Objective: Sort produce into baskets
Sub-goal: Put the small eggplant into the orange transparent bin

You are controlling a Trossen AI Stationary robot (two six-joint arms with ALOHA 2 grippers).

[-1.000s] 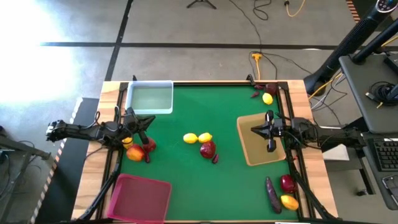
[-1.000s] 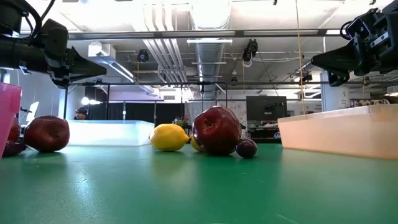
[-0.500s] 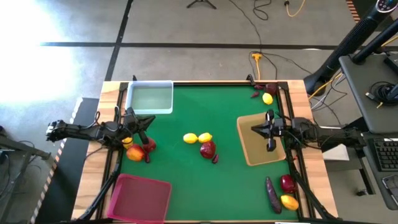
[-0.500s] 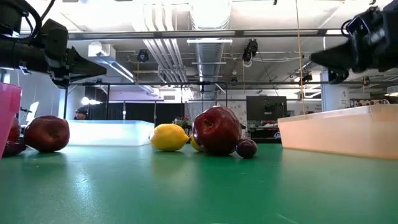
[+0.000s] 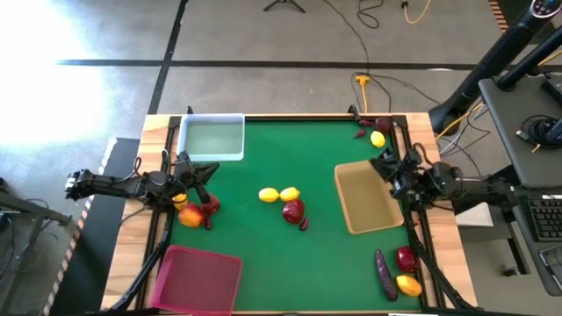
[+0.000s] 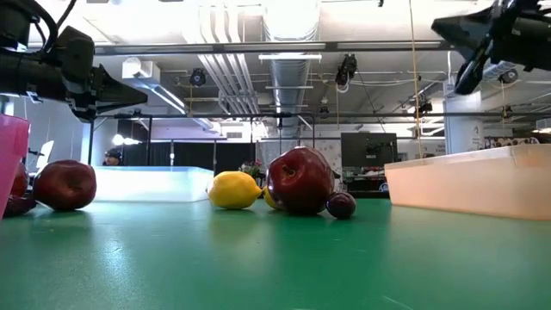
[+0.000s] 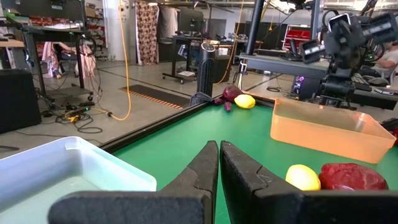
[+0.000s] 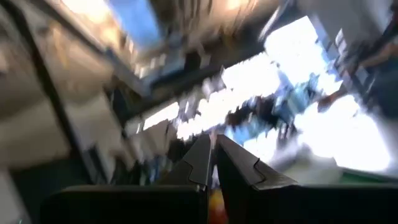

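Two yellow lemons [image 5: 278, 195], a red apple [image 5: 293, 211] and a small dark purple piece [image 5: 304, 224] lie mid-table. Another red apple [image 5: 211, 204] and a red-orange fruit [image 5: 190, 216] lie below my left gripper [image 5: 211, 168], which hangs shut and level at the table's left side. My right gripper [image 5: 379, 164] is shut and empty, raised over the right rim of the tan tray [image 5: 364, 211], fingers tipped upward [image 6: 448, 27]. The clear bin [image 5: 211, 138] stands far left, the magenta bin [image 5: 198, 279] near left.
A lemon [image 5: 378, 139] and dark red pieces [image 5: 365, 129] lie in the far right corner. A long purple piece [image 5: 385, 275], a red fruit [image 5: 406, 258] and a yellow-orange fruit [image 5: 408, 284] lie near right. Bare green mat [image 5: 290, 263] spreads between the bins.
My right gripper has risen above the tan tray, tipped its fingers upward and rolled about its own line; it has stayed shut. The produce and the bins have kept their places.
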